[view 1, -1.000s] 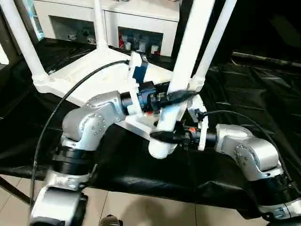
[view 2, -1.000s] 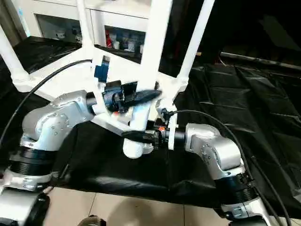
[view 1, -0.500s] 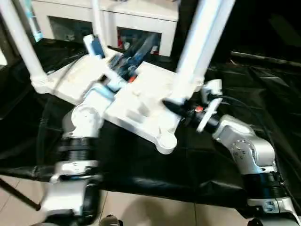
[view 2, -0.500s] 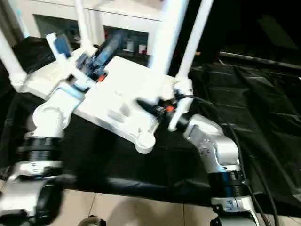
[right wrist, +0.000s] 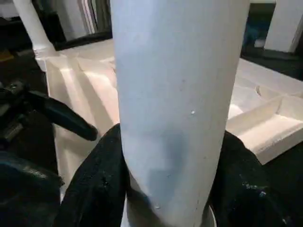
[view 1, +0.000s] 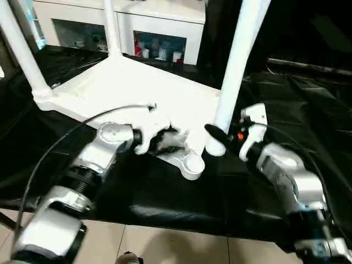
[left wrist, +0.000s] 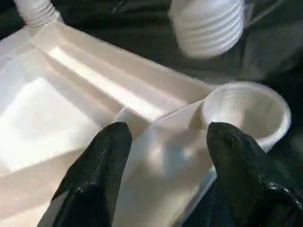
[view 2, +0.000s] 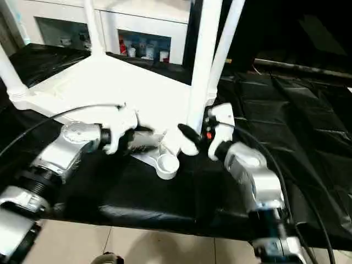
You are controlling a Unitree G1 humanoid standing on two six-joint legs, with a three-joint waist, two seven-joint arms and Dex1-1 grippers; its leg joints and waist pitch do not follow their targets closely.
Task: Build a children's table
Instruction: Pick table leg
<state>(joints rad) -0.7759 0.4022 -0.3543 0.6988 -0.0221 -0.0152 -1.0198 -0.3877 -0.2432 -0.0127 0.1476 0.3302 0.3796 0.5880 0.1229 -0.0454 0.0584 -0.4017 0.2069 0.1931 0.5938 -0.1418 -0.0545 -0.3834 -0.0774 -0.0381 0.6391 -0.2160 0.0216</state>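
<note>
Leg (view 1: pixel 234 66) beside empty corner socket (view 1: pixel 193 163)

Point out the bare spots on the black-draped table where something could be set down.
Bare black cloth lies on the robot's right of the tabletop. Crowded: the near corner socket, flanked by the left hand and the right hand gripping the loose leg.

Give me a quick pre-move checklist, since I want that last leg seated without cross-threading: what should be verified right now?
1. Right claw clamped on the loose leg: ok.
2. Leg's threaded end above the empty corner socket: not ok, it hangs beside it.
3. Socket clear inside: ok.
4. Left claw steadying the tabletop near that socket: ok, fingers straddle the rim, open.
5. Leg upright: cannot tell.
</note>
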